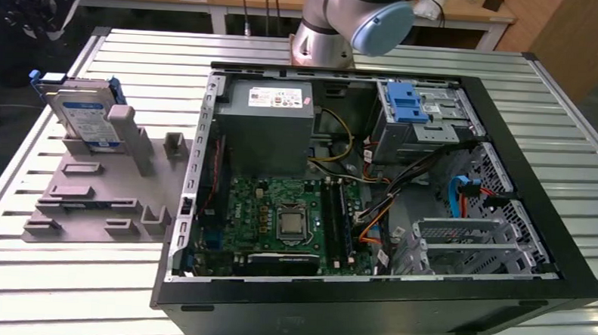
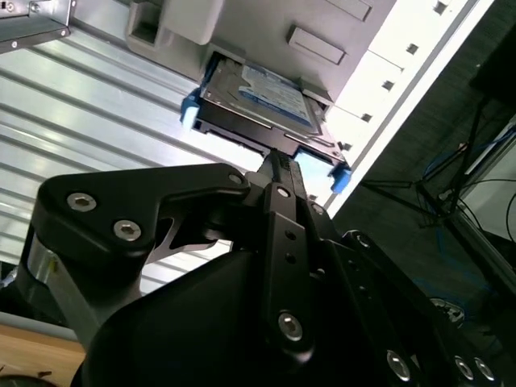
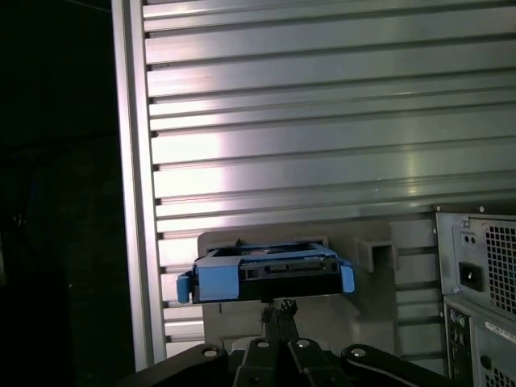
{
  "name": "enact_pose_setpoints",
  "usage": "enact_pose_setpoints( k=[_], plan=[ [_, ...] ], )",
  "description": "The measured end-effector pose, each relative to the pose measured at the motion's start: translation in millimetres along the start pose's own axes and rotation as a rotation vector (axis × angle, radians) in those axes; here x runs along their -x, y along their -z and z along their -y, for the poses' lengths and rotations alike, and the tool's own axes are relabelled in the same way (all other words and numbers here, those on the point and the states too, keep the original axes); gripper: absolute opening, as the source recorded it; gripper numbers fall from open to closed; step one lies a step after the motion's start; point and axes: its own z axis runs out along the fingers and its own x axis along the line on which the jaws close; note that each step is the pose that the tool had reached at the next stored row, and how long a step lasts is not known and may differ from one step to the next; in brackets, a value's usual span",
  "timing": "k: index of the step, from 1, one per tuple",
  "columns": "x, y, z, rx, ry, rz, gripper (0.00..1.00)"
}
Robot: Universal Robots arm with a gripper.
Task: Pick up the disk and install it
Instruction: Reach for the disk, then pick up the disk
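Note:
The disk (image 1: 84,116) is a silver-grey drive with a blue-and-white label and blue rails. It stands on edge in a slot of a grey holder (image 1: 86,196), at the exterior view's left on the slatted table. Both wrist views look at it from a distance: the disk (image 2: 262,97) with its label showing, and the disk (image 3: 266,270) edge-on with blue tabs at both ends. My gripper (image 2: 278,161) (image 3: 278,308) points at it from well off, apart from it, its fingers together with nothing between them.
An open computer case (image 1: 379,178) lies on the table to the exterior view's right of the holder. Inside are a grey power supply (image 1: 271,113), a green mainboard (image 1: 287,220) and a metal cage with a blue latch (image 1: 413,112). The table edge (image 3: 133,201) runs beside the holder.

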Motion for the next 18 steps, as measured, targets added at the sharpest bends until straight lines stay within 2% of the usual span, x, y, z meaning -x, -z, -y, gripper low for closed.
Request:
enact_pose_setpoints(
  k=[4,8,18],
  plan=[
    [-10.8,-1.1,1.0,-0.0001,0.000,-0.0001,0.11],
    [-18.1,-1.9,1.7,0.0000,0.000,-0.0001,0.11],
    [-19.6,-2.2,1.8,-0.0001,0.000,-0.0010,0.11]
  ],
)
